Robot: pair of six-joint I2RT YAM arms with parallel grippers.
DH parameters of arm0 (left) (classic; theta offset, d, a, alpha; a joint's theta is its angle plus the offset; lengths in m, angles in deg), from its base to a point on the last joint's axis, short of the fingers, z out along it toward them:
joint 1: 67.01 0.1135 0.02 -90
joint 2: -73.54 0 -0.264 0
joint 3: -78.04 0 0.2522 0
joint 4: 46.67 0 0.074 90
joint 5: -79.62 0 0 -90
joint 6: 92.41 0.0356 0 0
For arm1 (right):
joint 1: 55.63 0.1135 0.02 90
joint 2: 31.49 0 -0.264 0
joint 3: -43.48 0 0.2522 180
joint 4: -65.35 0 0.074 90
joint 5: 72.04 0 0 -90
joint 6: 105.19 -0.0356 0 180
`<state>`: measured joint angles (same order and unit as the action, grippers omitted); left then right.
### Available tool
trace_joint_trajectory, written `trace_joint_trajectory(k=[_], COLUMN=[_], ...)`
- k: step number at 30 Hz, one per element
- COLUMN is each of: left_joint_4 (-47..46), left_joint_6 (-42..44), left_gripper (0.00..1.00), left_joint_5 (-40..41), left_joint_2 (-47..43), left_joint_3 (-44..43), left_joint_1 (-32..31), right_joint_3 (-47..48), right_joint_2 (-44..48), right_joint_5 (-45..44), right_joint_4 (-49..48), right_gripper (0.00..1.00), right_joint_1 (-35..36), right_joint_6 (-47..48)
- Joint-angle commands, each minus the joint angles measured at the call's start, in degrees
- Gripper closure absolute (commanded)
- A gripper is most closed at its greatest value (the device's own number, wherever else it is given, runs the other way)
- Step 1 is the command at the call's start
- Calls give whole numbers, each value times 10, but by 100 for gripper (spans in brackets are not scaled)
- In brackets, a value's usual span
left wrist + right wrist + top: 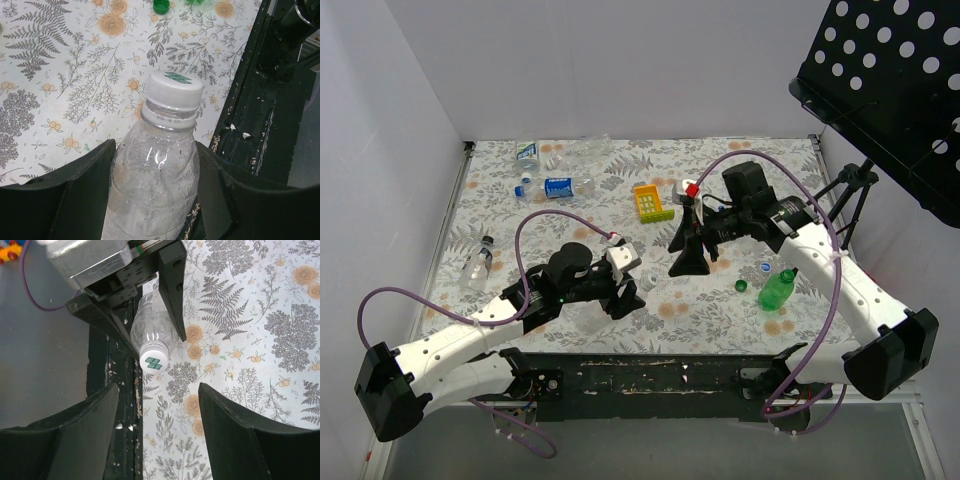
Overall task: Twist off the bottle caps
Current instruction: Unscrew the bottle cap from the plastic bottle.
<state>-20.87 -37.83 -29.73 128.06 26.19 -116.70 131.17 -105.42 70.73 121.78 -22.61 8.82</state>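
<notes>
Clear plastic fills the left wrist view: a small bottle (pixel 155 195) is clamped between the two black fingers of the left gripper (pixel 155 150). Its white cap (pixel 172 90) (printed with a green mark) sits on the neck, sticking out past the fingertips. Seen from above, this gripper is at the near middle of the flower-patterned table (pixel 770 170), close to the black strip along the near edge. The right gripper (pixel 690 260) hovers just to its far right, fingers (pixel 90 435) spread wide with nothing between them. Its wrist camera looks at the white cap, which lies apart from them. Further right lie a green bottle (pixel 778 290), a loose green cap (pixel 741 286) and a blue-and-white cap (pixel 764 267). On the left side are a blue-labelled bottle (pixel 557 187), another bottle (pixel 528 152) beyond it, and a clear dark-capped bottle (pixel 478 265) nearer. A yellow block (pixel 651 203) sits mid-table.
</notes>
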Motion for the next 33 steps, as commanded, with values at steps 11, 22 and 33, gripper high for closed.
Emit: trace_joint_trajectory(k=[11, 22, 33], left_joint_4=[-35, -51, -54], left_joint_6=[-10, -26, -29], left_gripper=[100, 100, 100], left_joint_5=[20, 35, 38], left_joint_2=[19, 39, 46], left_joint_3=[-15, -23, -22], left_joint_1=[-2, -2, -2], right_joint_3=[-42, -67, -46], right_joint_2=[-18, -51, -74], right_joint_5=[-23, -72, -81], right_joint_4=[-116, -117, -114], right_gripper=[30, 31, 43], right_joint_1=[-8, 38, 53], right_joint_6=[-287, -285, -276])
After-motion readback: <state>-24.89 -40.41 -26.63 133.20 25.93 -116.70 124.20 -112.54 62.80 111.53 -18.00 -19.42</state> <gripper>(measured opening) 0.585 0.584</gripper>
